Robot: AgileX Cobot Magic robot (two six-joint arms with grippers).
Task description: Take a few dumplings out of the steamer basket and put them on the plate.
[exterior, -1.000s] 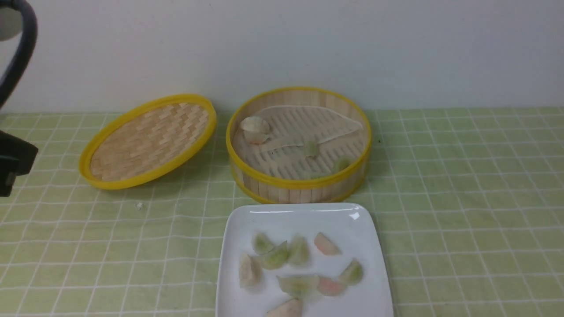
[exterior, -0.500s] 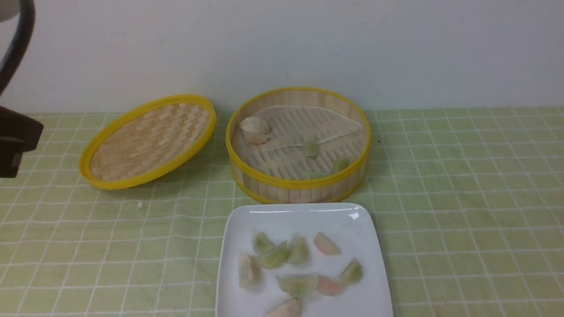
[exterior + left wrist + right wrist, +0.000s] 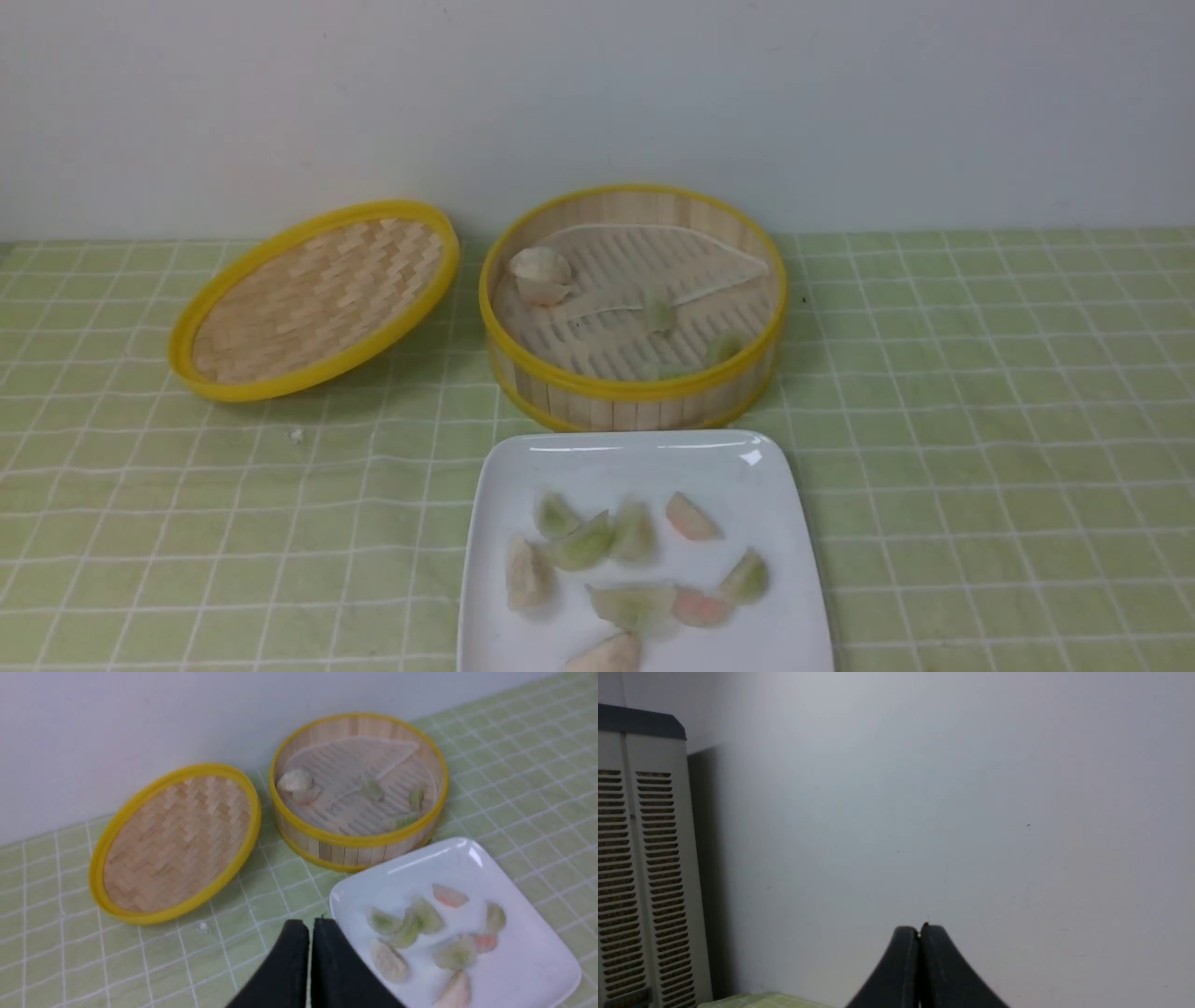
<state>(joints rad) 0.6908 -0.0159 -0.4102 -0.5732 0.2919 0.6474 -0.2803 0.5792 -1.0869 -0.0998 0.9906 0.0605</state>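
Nine dumplings (image 3: pixel 635 602) lie scattered on the white square plate (image 3: pixel 775 644): pale green ones, two pinkish-orange and two whitish, some touching their neighbours and one cut off by the front view's lower edge. More dumplings sit in the steamer basket (image 3: pixel 635 390). A whitish one (image 3: pixel 540 264) rests by the left wall on top of a pinkish one, a green one (image 3: pixel 659 314) is near the middle, and another green one (image 3: pixel 724 347) sits by the near right rim. The whitish liner sheet (image 3: pixel 653 257) is crumpled toward the basket's far side, leaving slats bare.

The plate is at the near edge of the table, its far edge just beside the basket's wall; whether they touch cannot be told. The basket stands near the table's back edge, by the wall (image 3: pixel 597 93). Left of it the woven lid (image 3: pixel 313 299) lies tilted, inside up. A checked green tablecloth (image 3: pixel 980 420) covers the table, with a small white crumb (image 3: pixel 295 435) in front of the lid.

The left gripper (image 3: pixel 311 921) has its fingers pressed together on nothing, looking down on the plate, basket and lid. The right gripper (image 3: pixel 920 927) is likewise closed and empty, facing the bare wall beside a vented panel (image 3: pixel 644 882).
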